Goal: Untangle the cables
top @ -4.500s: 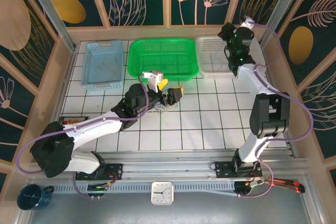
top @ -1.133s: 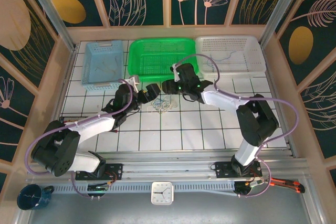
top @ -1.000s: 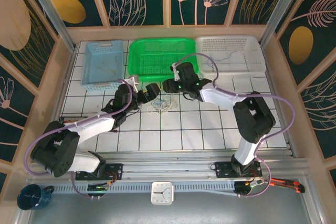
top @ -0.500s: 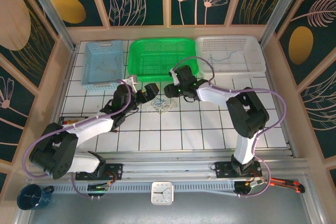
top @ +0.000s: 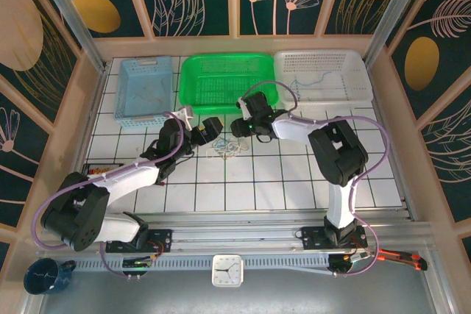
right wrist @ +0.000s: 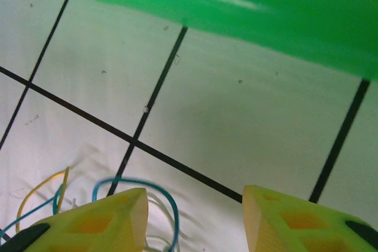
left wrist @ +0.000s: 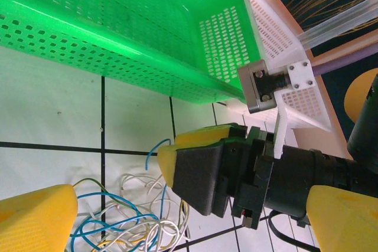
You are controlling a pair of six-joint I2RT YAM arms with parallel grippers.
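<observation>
Over white-tiled table (top: 294,174), hung with right pincer (right wrist: 195,202) parted at edge of the cables (left wrist: 127,222), left pincer (top: 208,131) wide apart (needed one strand nipped, not the heap).

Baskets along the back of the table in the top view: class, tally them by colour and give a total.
blue basket: 1
green basket: 1
white basket: 1
Total: 3
</observation>
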